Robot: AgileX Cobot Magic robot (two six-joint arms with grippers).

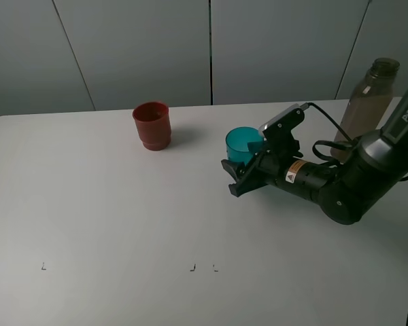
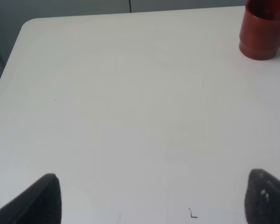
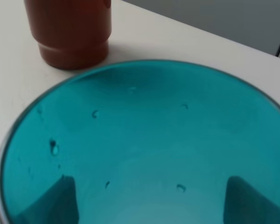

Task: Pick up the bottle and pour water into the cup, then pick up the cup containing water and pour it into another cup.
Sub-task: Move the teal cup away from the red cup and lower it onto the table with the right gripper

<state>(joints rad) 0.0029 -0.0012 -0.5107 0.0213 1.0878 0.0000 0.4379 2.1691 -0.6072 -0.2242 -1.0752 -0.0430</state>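
One bottle (image 1: 368,99), two cups — right fingers (image 3: 60,198) clamp teal cup (image 1: 243,145); left fingers (image 2: 39,198) wide.

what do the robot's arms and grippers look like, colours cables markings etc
The right arm is dark grey to black with rounded joints, white "PIPER" lettering on its upper link, and a yellow and white warning sticker near the wrist. A black cable loops along it to a small grey-topped camera above the black right gripper. Of the left gripper only two dark rounded fingertips show.
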